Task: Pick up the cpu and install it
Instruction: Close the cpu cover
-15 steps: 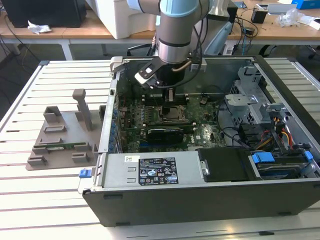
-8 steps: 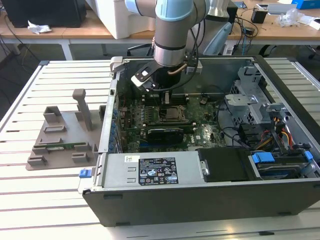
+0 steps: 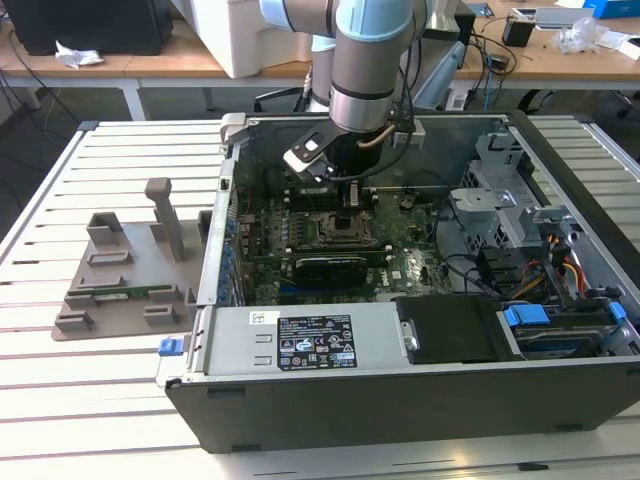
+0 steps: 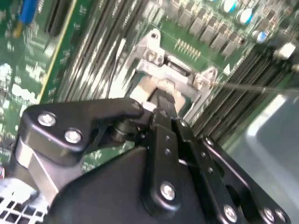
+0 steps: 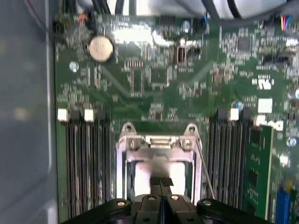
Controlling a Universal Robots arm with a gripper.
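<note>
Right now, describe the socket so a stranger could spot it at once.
Look into the open case on the slatted table and find the green board. At its middle, below the gripper, sits the socket. It is the one shiny square metal frame, flanked by banks of black slots.

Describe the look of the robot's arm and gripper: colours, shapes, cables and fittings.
The arm is silver-grey tubing with light blue joint caps and a black wrist, with a thin cable looping there. The gripper is matt black: flat linkage bars fixed with shiny silver screws.
</note>
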